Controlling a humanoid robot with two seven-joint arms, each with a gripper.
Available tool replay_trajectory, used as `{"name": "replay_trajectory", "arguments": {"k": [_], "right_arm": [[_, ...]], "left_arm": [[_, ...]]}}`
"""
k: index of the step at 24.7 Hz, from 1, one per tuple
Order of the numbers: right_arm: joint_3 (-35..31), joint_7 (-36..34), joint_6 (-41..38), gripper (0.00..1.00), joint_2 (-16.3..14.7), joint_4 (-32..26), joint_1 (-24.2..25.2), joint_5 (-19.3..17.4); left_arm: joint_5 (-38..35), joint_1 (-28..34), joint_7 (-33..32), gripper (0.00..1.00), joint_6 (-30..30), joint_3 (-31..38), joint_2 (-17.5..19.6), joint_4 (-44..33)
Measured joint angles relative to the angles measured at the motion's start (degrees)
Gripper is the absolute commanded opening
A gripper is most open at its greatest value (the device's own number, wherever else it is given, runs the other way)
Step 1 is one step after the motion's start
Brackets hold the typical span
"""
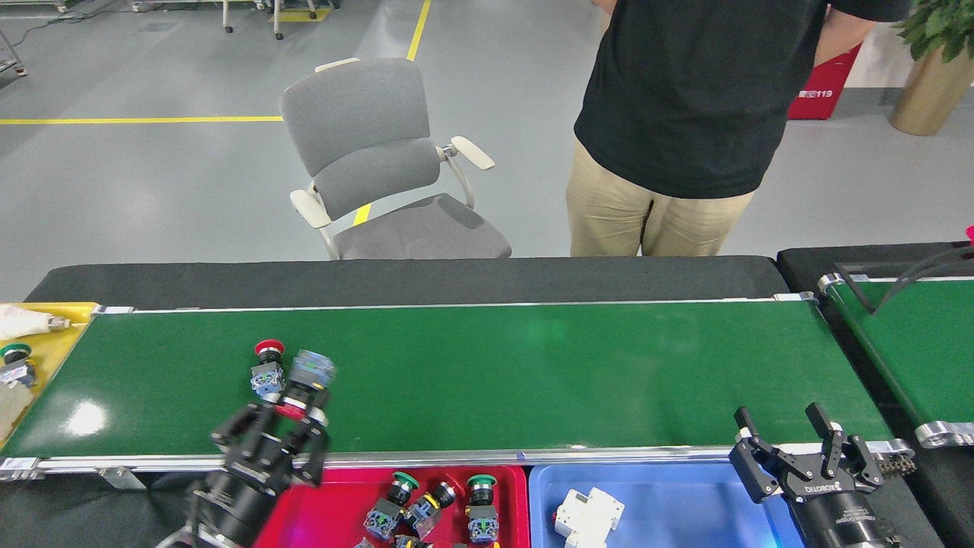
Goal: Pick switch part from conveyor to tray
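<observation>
A long green conveyor (533,365) w/ silver side rails is seen running across the head view. The left gripper (283,428) is held over the near edge of the belt, just above the red tray (335,510). Its fingers (313,447) are closed round a switch part (304,384): the red cap is pinched btwn them, and the grey-blue contact block is seen sticking up and away from the gripper, blurred. A 2nd switch part w/ red button (266,367) is left on the belt, just beside the held one on its left; whether the two touch can't be told.

In the red tray, two green-capped switches (430,506) and one without a green cap are lying close together near its right side. Next to it on the right, a blue tray (670,502) is seen w/ a white breaker-type block (587,516) inside.

The right gripper (806,449) is held at the near right end of the conveyor, over the rail corner, jaws spread wide apart, nothing btwn them.

At the far left, a yellow tray (46,358) is partly in view, w/ a green-capped part (14,361) in it. A 2nd green belt (921,342) is seen at the right edge. Behind the conveyor, a grey chair (380,167) and a person in black shirt & tan trousers (677,129) are seen on the grey floor
</observation>
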Motion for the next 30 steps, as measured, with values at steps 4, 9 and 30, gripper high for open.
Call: {"name": "replay_trajectory", "arguments": {"k": [4, 9, 30], "right_arm": [[-0.1, 0.0, 0.1, 0.99, 0.0, -0.6, 1.6, -0.1], [-0.1, 0.0, -0.3, 0.99, 0.0, -2.8, 4.5, -0.1], [1.3, 0.1, -0.6, 0.99, 0.4, -2.7, 5.1, -0.2]], "left_arm": [[0.0, 0.3, -0.7, 1.00, -0.5, -1.7, 0.0, -0.4], [0.0, 0.3, -0.9, 1.00, 4.4, 0.9, 0.0, 0.4], [-0.3, -11.4, -0.8, 1.00, 9.3, 25.6, 9.9, 25.3]]}}
